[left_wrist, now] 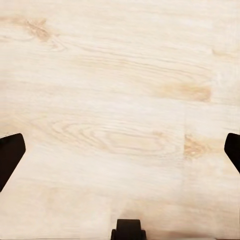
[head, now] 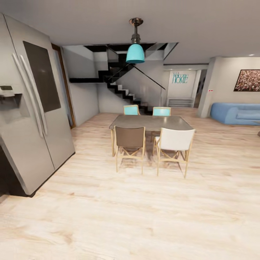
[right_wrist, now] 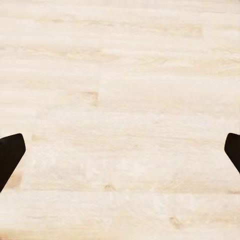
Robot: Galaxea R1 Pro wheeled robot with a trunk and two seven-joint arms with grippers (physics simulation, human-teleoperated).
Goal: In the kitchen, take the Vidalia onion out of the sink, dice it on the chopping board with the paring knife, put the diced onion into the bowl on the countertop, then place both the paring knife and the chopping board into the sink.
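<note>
both pairs of fingers are spread wide with nothing between them: the left gripper (left_wrist: pixel 120 150) and the right gripper (right_wrist: pixel 120 150) point down at the pale wood floor (head: pixel 144 216). judging by that, the robot is on its way; the sink and onion are somewhere off camera, so next it must find the counter. ahead stand one fridge (head: pixel 32 108), one dining table (head: pixel 151 122), four chairs, one teal lamp (head: pixel 135 53).
</note>
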